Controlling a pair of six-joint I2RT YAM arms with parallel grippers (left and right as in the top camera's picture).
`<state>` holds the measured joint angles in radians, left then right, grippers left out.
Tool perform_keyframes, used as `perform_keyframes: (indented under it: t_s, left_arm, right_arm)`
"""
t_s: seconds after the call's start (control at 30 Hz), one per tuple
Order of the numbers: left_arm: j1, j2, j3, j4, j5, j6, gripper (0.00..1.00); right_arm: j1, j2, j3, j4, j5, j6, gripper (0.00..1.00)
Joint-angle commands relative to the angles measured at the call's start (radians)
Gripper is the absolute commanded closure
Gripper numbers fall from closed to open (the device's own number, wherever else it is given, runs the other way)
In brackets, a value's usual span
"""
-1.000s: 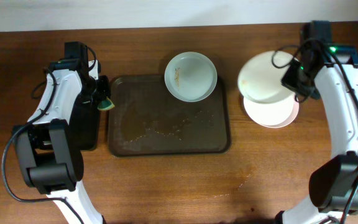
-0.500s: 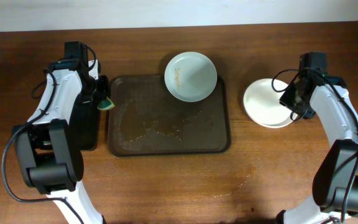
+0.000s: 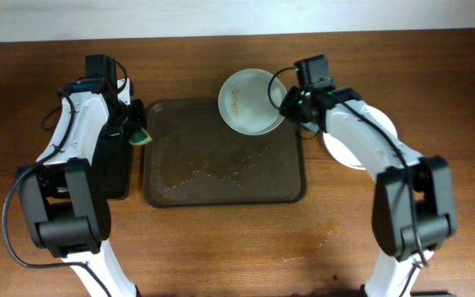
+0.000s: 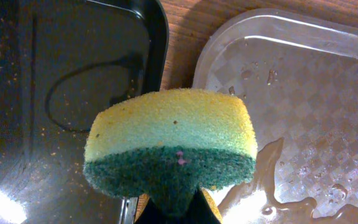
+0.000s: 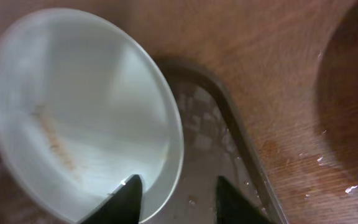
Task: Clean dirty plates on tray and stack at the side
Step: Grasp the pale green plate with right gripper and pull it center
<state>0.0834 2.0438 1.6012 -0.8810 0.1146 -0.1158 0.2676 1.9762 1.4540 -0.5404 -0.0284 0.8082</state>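
Sponge [image 4: 173, 146]: yellow top, pale green middle, dark green scouring underside; sits over the black tray's right rim. Black tray [image 4: 73, 74]: narrow, glossy, wet, flecked with orange specks. Wooden table [image 3: 221, 239]: dark brown, faint wet marks front right.

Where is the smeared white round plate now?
In the overhead view, the smeared white round plate sits on the far right corner of the dark-brown rectangular tray, with the right gripper at its right edge.

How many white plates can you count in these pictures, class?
2 for certain: a smeared plate on the tray's far right corner, and a second plate beside the tray to its right, largely under the right arm. That one may hide another beneath it.
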Motion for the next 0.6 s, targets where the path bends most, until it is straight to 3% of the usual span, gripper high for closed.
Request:
perform_keyframes:
  t_s: [0.0,0.17,0.3,0.47,0.53,0.57]
  left_arm:
    - [0.002,-0.030,0.013,0.006,-0.010,0.016,1.00]
    - [0.002,-0.030,0.013,0.013,-0.010,0.016,0.99]
    - [0.002,-0.030,0.013,0.013,-0.010,0.016,0.99]
    - [0.002,-0.030,0.013,0.013,-0.010,0.016,0.99]
    - [0.002,-0.030,0.013,0.013,-0.010,0.016,0.99]
    - [0.002,-0.030,0.013,0.013,-0.010,0.016,1.00]
  right_arm:
    - [0.009,0.084,0.009,0.034,0.023,0.065,0.74]
    - [0.028,0.157,0.009,0.049,-0.074,0.065,0.84]
    - [0.075,0.157,0.009,-0.066,-0.184,0.060,0.95]
    - [0.185,0.156,0.009,-0.209,-0.295,-0.001,0.96]
    - [0.191,0.156,0.023,-0.204,-0.301,-0.027,0.67]
    - [0.181,0.156,0.057,-0.206,-0.293,-0.093,0.59]
